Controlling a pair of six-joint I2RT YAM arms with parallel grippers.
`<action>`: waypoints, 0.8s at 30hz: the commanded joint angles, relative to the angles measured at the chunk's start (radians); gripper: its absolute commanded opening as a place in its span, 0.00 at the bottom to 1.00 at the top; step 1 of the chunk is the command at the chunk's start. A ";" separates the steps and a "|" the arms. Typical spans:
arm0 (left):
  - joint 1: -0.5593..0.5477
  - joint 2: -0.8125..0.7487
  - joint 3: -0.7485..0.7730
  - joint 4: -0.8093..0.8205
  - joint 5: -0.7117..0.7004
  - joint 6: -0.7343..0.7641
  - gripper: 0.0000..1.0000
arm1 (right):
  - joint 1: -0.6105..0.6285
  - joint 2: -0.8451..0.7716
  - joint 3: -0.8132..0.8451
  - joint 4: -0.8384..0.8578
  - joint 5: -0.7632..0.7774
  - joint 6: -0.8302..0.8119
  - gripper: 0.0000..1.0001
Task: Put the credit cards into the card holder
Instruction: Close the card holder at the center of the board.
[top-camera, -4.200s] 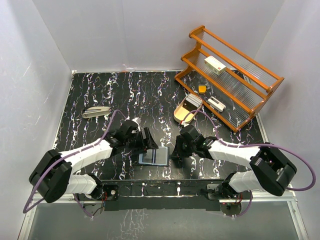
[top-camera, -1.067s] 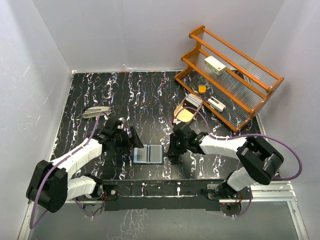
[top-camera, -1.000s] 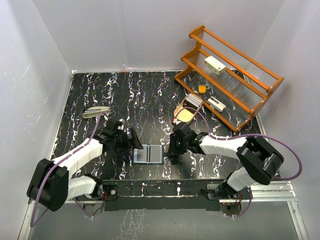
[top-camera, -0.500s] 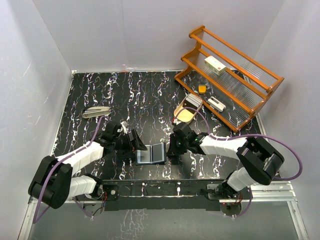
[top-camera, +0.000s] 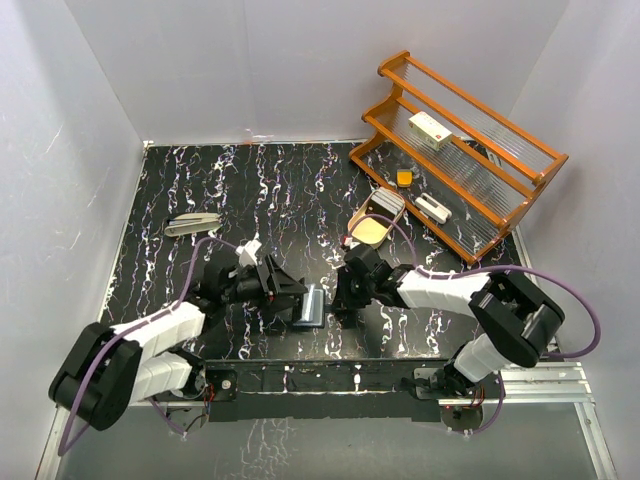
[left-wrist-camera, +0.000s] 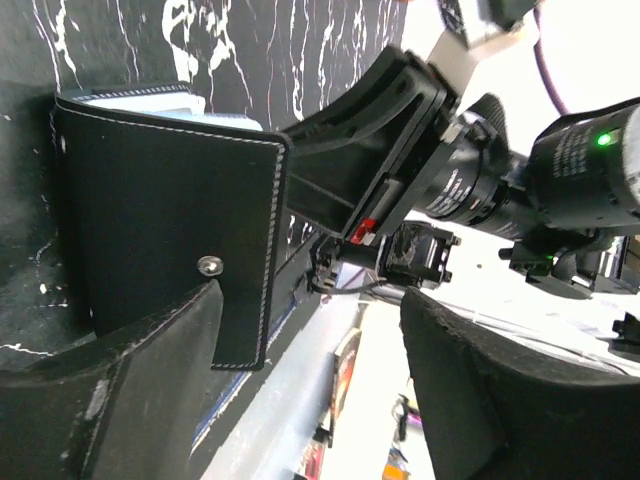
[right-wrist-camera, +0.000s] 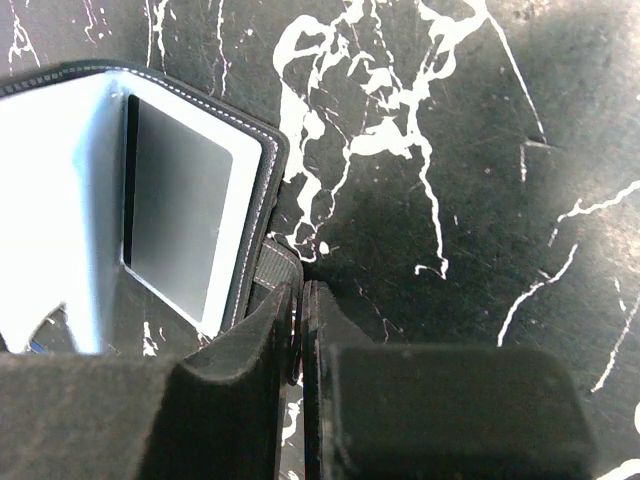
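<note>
One credit card (right-wrist-camera: 180, 210) (a grey rectangle with rounded corners) is seen seated in a pocket of the card holder (right-wrist-camera: 250, 135), just ahead and to the left of the tips of the right gripper (right-wrist-camera: 300, 292). That gripper is closed, its pads meeting with only a hairline slit between them, and it is pressed down at the holder's outer edge beside a short strap. Whether the strap is nipped between the pads cannot be told.

The left gripper (top-camera: 288, 292) is held wide apart with nothing clamped. The holder's other flap, black with white stitching and a small metal snap stud (left-wrist-camera: 208, 264), is pushed on its outside by the tip of one finger (left-wrist-camera: 120, 380), and the opposite finger stands well clear of it. From above, the flap is seen raised nearly upright between the two grippers.

The step in hand is judged to be the closing of the bifold, insertion apparently being done for the card seen. The next move would call for the raised flap to be swept across toward the right gripper and laid flat — with the right tips cleared before it lands.

No writing can be read. The red mark on the white box (top-camera: 430, 130) on the wooden rack (top-camera: 500, 190), well beyond the right gripper, is too small to make out.
</note>
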 joint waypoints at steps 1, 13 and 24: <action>-0.039 0.074 -0.026 0.232 0.068 -0.108 0.67 | 0.008 0.026 0.054 0.040 -0.014 -0.009 0.00; -0.048 0.172 0.072 -0.037 -0.013 0.147 0.23 | 0.008 0.011 0.099 -0.027 0.010 -0.047 0.07; -0.049 0.232 0.120 -0.145 -0.075 0.239 0.18 | 0.008 -0.054 0.080 -0.032 -0.017 -0.013 0.19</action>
